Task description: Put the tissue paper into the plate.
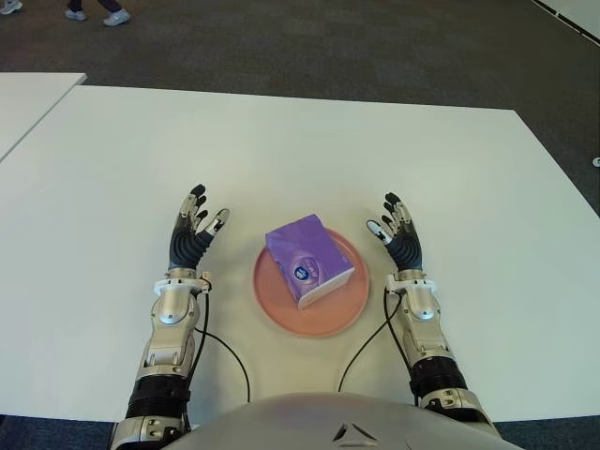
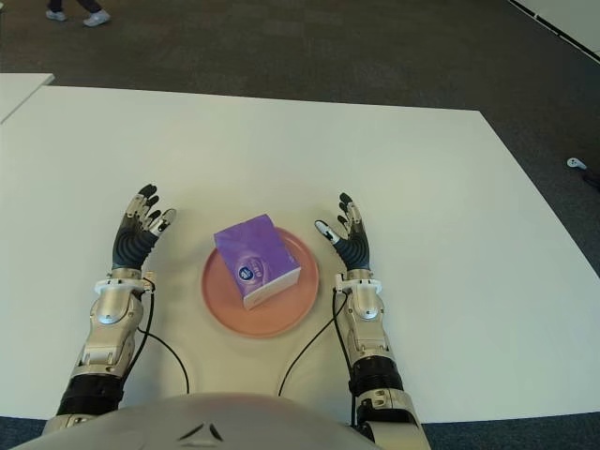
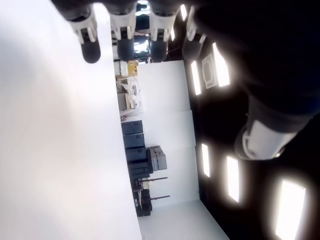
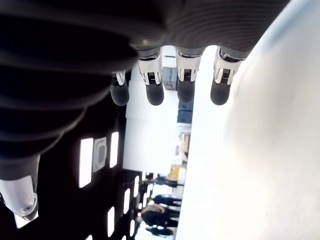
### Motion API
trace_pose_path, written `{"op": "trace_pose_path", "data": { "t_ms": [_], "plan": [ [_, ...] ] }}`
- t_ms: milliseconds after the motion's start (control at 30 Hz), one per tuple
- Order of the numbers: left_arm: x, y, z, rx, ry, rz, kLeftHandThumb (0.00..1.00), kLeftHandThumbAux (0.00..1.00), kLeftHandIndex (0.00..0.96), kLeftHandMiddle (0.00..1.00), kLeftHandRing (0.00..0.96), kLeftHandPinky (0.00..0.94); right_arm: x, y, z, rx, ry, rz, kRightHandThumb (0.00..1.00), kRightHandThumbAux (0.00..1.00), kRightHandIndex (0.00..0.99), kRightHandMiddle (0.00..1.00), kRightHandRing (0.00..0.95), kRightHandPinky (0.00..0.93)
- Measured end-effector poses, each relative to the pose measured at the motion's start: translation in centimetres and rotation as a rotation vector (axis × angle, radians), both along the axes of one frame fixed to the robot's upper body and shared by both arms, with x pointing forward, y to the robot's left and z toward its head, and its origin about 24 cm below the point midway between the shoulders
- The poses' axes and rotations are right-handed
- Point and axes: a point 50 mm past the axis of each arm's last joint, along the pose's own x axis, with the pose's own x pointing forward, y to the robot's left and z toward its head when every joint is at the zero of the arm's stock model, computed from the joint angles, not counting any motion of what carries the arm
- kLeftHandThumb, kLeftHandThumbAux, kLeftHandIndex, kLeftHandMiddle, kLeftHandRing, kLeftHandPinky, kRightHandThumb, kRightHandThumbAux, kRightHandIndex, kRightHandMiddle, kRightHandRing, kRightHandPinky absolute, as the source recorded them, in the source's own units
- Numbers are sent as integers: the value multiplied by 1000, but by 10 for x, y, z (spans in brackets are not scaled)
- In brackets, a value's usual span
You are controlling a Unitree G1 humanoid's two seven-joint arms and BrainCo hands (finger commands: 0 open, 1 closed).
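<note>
The purple tissue pack (image 1: pixel 308 259) lies inside the pink plate (image 1: pixel 281 309) on the white table (image 1: pixel 281 150). The left hand (image 1: pixel 194 232) shows at the plate's nine o'clock, the right hand (image 1: pixel 397 232) at its three o'clock, both with fingers spread wide, holding nothing.

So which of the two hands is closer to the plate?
The right hand: its thumb nearly reaches the rim of the pink plate holding the purple tissue pack. The left hand shows farther off. Both are open.
</note>
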Motion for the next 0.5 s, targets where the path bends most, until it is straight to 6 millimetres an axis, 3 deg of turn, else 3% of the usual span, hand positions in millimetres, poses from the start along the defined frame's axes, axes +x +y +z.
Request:
{"op": "trace_pose_path", "data": {
  "t_ms": [500],
  "plan": [
    [-4, -5, 0, 3, 7, -42, 0, 552, 0, 0, 0, 0, -1, -1, 0, -2, 2, 8, 7, 546, 0, 0, 0, 0]
  ]
}}
